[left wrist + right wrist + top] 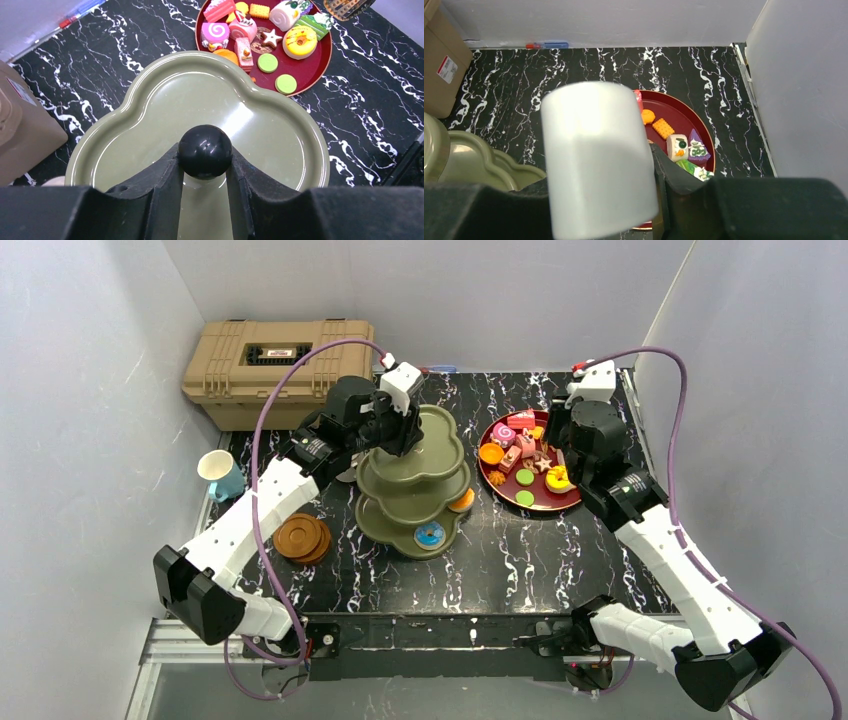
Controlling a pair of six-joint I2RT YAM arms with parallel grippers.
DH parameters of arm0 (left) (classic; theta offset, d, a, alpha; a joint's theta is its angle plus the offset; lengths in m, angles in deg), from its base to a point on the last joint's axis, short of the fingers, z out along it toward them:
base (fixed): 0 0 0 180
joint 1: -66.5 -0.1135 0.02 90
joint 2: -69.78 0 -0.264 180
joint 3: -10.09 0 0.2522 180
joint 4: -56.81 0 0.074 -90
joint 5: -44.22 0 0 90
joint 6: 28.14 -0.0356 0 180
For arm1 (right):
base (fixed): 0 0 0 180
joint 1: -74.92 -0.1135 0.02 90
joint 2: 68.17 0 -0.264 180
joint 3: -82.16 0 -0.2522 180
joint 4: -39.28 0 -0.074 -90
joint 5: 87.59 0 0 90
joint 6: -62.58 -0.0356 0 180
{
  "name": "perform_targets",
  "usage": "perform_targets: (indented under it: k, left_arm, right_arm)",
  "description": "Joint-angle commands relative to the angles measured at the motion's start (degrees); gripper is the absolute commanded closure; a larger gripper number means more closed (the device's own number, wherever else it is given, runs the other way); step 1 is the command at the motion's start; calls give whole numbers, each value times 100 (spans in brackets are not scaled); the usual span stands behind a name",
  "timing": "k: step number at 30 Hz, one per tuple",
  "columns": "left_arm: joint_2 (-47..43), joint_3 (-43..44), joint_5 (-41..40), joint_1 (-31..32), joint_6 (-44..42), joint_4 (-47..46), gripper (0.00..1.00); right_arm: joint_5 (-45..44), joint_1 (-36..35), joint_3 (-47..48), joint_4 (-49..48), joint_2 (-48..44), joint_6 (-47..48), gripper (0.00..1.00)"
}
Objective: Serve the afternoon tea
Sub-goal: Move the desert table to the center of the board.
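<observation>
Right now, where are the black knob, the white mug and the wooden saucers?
black knob [205,151]: left wrist view, its shiny top.
white mug [596,160]: right wrist view, its side wall.
wooden saucers [302,537]: top external view, top saucer's face.

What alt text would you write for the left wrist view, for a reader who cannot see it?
The left claw grips the black knob at the centre of the stand's bare olive-green clover-shaped top tier. Beyond it, a dark-red plate holds colourful toy pastries on a black marble table; a tan toolbox sits at left.
</observation>
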Motion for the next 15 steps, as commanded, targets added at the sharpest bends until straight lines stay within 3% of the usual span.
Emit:
perform_targets:
  k: [1,10,15]
  left_arm:
    - [-22,138,-5,-45,-492,-849,96]
    - [204,164,183,-237,-123,-1305,98]
    - [308,150,199,-309,-353,-1563,99]
  right_arm:
    - [13,31,-49,-229,-152,-97,99]
    - [28,31,-144,-212,-263,-114,99]
    - [31,31,-198,-190,-315,-125,99]
